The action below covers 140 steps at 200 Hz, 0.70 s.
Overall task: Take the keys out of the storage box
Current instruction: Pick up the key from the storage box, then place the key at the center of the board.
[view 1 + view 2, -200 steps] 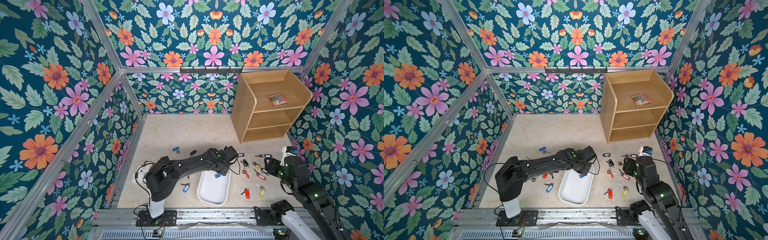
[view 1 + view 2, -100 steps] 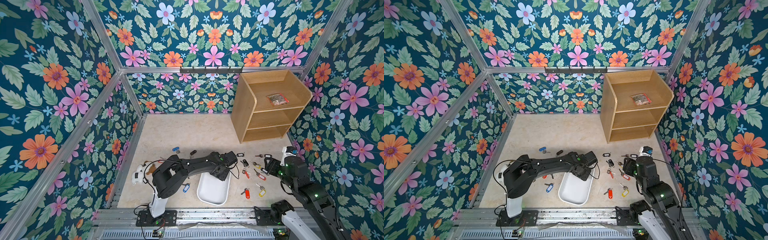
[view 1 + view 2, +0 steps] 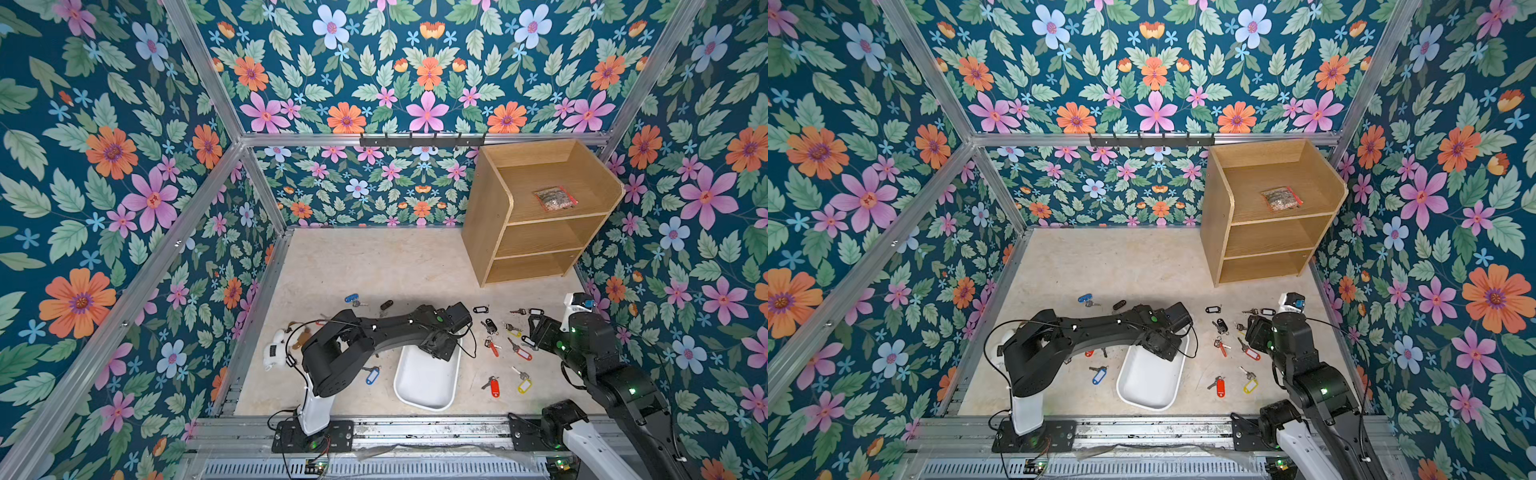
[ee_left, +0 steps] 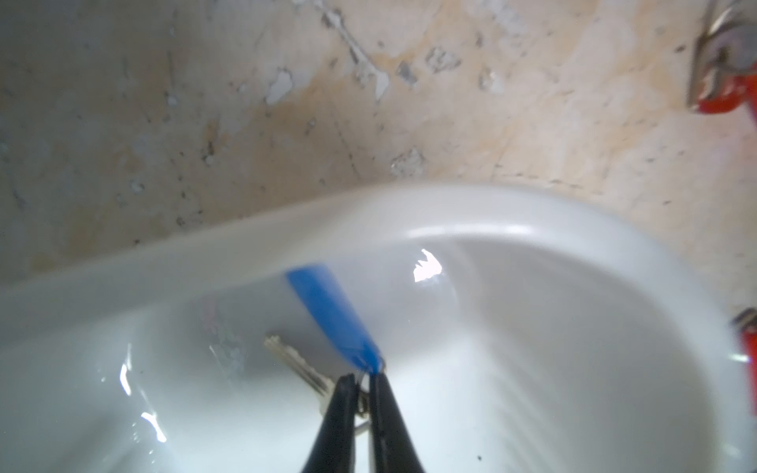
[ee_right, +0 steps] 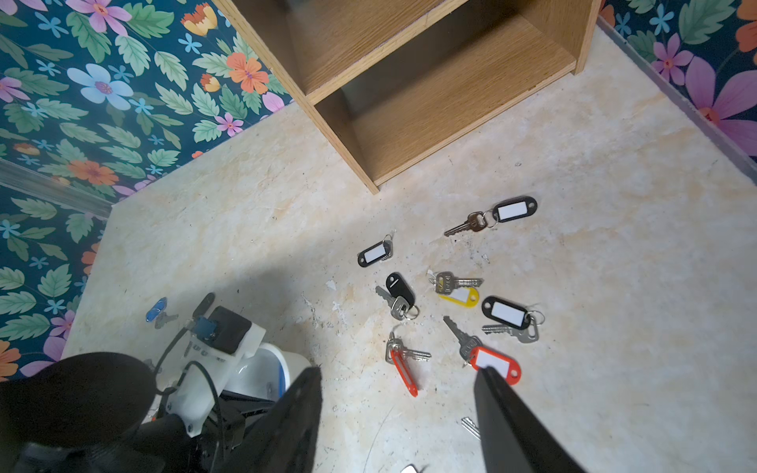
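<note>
Beige marbled tabletop (image 4: pixel 450 123) surrounds the white storage box (image 4: pixel 532 213), where the left gripper (image 4: pixel 362 379) is pinched tight on just the ring of the blue-tagged key (image 4: pixel 332 315) inside, so w/ that thin hold it could slip or snag the rim on lift.

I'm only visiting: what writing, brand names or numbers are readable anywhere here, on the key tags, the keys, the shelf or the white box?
No text is legible anywhere.
Black key tags: white inserts, blank.
Silver key beside the yellow tag: stamped marks, too small to read.
Blue-tagged key: blurred, nothing legible.
Packet on the wooden shelf unit: too small to tell.
Storage box: plain white, no marking.
</note>
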### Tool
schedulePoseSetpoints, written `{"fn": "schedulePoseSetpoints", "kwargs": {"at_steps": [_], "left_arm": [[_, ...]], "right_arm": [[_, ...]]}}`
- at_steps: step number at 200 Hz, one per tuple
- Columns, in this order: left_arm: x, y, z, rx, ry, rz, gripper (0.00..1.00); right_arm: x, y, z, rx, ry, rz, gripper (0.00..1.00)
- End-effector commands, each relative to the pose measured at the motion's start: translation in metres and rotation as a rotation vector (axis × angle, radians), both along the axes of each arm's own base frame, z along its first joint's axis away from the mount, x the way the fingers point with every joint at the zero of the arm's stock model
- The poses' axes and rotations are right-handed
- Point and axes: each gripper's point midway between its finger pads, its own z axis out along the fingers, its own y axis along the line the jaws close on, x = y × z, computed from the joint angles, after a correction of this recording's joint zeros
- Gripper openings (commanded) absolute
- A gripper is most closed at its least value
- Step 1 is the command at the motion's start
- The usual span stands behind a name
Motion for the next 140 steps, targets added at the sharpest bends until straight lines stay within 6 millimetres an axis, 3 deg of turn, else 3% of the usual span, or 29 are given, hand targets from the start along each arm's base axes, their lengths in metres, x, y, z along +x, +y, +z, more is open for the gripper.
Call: {"fn": "schedulePoseSetpoints", "kwargs": {"at_steps": [1, 31, 88, 116, 140], "left_arm": [[-0.004, 0.009, 0.0, 0.031, 0.019, 0.019, 0.03], [0.002, 0.009, 0.02, 0.019, -0.019, 0.037, 0.0], [0.023, 0.016, 0.077, -0.027, -0.129, 0.112, 0.0], [0.046, 0.042, 0.113, -0.067, -0.188, 0.207, 0.0], [0.077, 0.091, 0.138, -0.111, -0.22, 0.349, 0.0]], "right_arm": [[0.003, -0.001, 0.001, -0.002, -0.013, -0.009, 0.64], [0.003, -0.001, 0.0, -0.004, -0.009, -0.01, 0.63], [0.003, -0.001, 0.0, -0.003, -0.007, -0.009, 0.64], [0.003, -0.001, 0.0, -0.003, -0.009, -0.009, 0.64], [0.003, -0.001, 0.0, -0.003, -0.01, -0.009, 0.64]]}}
